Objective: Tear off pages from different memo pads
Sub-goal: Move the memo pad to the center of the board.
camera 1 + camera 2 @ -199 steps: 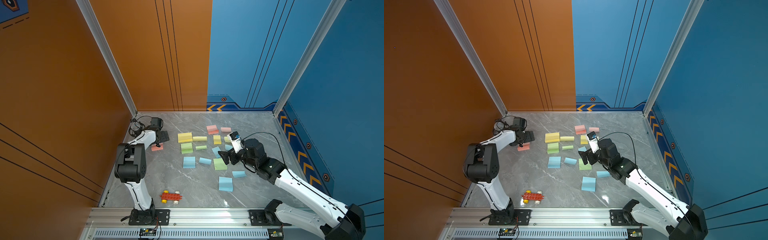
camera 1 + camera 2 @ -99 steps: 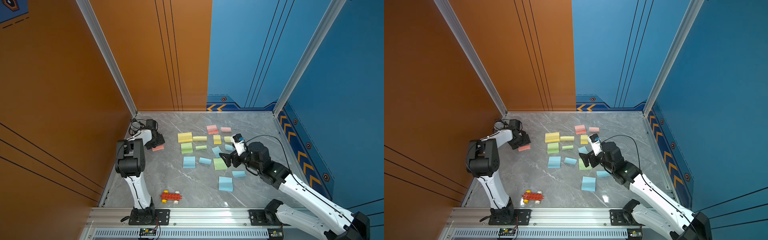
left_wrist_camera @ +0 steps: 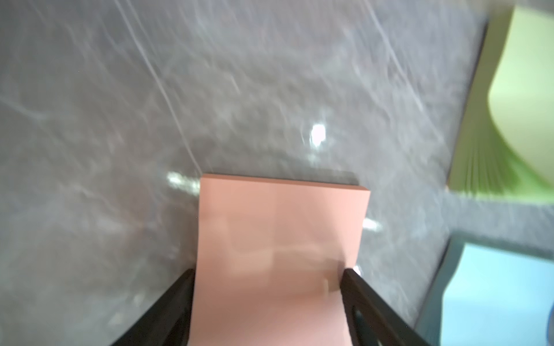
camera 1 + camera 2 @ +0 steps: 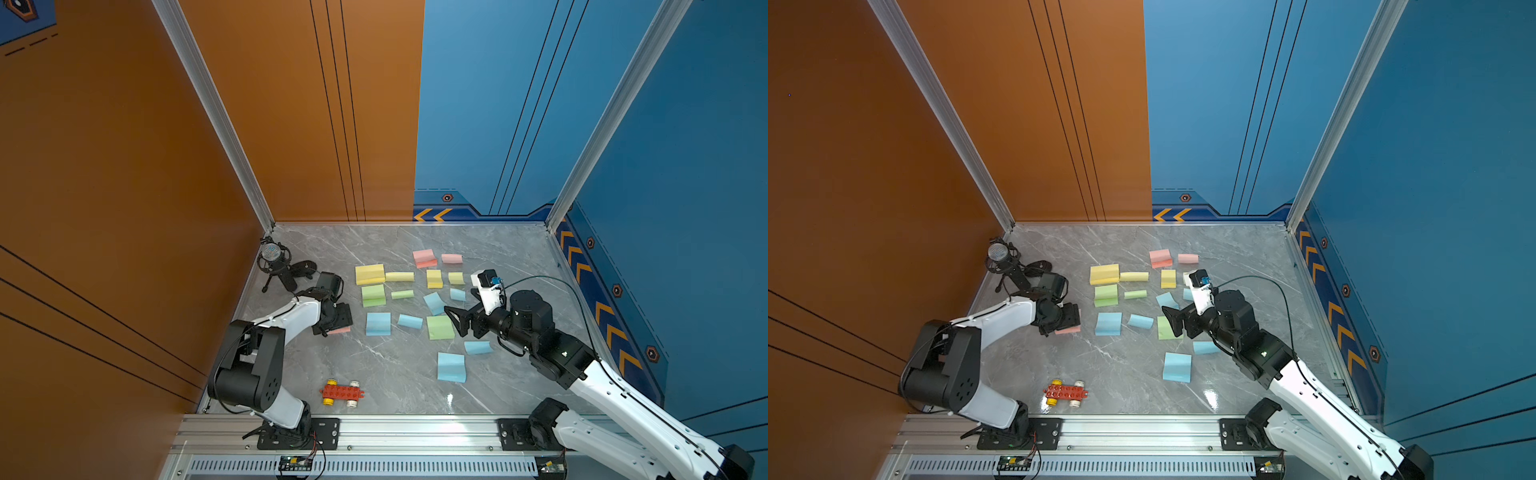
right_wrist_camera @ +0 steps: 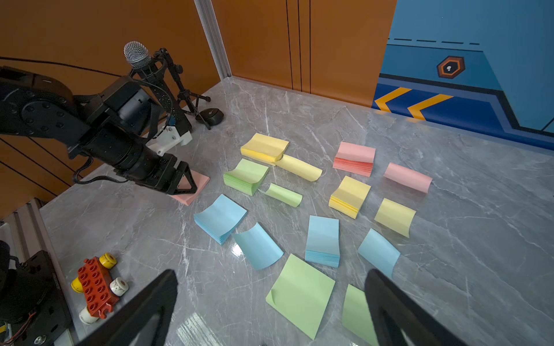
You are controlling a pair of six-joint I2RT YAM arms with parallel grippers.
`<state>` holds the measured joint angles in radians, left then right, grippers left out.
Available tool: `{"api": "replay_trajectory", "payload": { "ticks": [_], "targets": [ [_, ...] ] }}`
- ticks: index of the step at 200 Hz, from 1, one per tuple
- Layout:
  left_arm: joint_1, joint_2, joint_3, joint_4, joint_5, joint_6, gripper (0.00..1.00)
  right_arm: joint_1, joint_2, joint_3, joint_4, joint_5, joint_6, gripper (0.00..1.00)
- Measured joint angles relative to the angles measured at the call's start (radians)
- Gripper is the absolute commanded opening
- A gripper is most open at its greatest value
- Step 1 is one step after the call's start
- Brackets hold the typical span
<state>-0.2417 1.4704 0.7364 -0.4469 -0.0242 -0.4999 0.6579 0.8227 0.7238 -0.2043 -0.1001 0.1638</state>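
At the left of the grey table (image 4: pixel 395 374), the left hand (image 4: pixel 338 320) sits low on a small pink memo pad (image 3: pixel 281 227) lying flat, its two black fingers (image 3: pixel 180 287) pressed against the pad's opposite sides in a grip. Towards the middle lie yellow, green, blue and pink memo pads (image 4: pixel 370 274), with loose curled pages (image 4: pixel 410 321) beside them. On the right, the right hand (image 4: pixel 456 322) hovers spread wide and empty at the edge of a green square of paper (image 4: pixel 439 328).
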Motion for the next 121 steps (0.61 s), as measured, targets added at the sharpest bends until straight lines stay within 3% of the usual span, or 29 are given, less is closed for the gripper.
{"api": "replay_trajectory", "payload": {
  "ticks": [26,79,121],
  "targets": [
    [-0.098,-0.097,-0.086,0.001,-0.015,-0.041,0.77,0.005,-0.025,-0.011,-0.019,0.007,0.025,1.00],
    [-0.416,-0.170,-0.137,-0.012,-0.025,-0.123,0.78,0.016,-0.068,-0.034,-0.054,0.034,0.056,1.00],
    [-0.545,-0.249,-0.171,-0.048,0.015,-0.182,0.82,0.016,-0.067,-0.034,-0.089,0.052,0.073,1.00]
  ]
}}
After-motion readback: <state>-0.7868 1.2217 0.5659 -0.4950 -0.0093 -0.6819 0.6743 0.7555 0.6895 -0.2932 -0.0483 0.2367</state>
